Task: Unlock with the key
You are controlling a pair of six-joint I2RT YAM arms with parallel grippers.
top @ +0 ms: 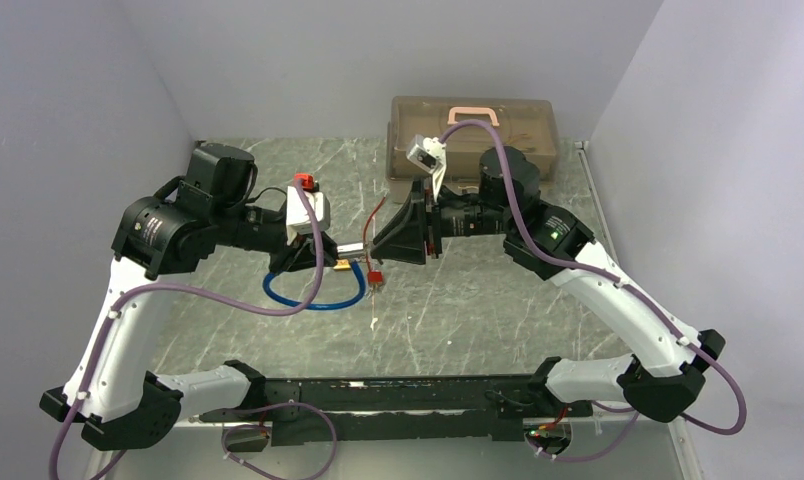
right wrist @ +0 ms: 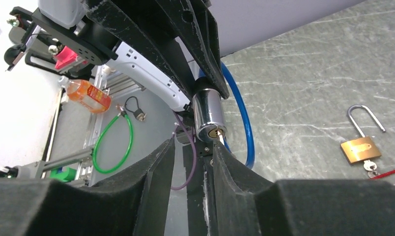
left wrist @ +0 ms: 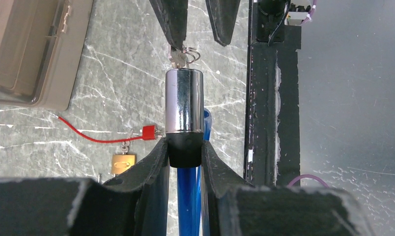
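My left gripper (top: 318,255) (left wrist: 184,147) is shut on the black end of a chrome lock cylinder (left wrist: 184,101) joined to a blue cable loop (top: 313,300). It holds the cylinder level above the table, pointing at my right gripper (top: 378,243). A small silver key (left wrist: 178,59) with a ring sits in the keyhole. In the right wrist view the cylinder face (right wrist: 209,129) and key (right wrist: 219,138) lie just ahead of my right gripper (right wrist: 193,145). The jaws are apart, and the key rests against the right-hand fingertip.
A brass padlock (top: 344,267) (right wrist: 360,149) with its own key lies on the marble table below the grippers, beside a red cable with a red tag (left wrist: 148,132). A brown plastic case (top: 473,135) stands at the back. A green cable loop (right wrist: 112,142) hangs beyond the table.
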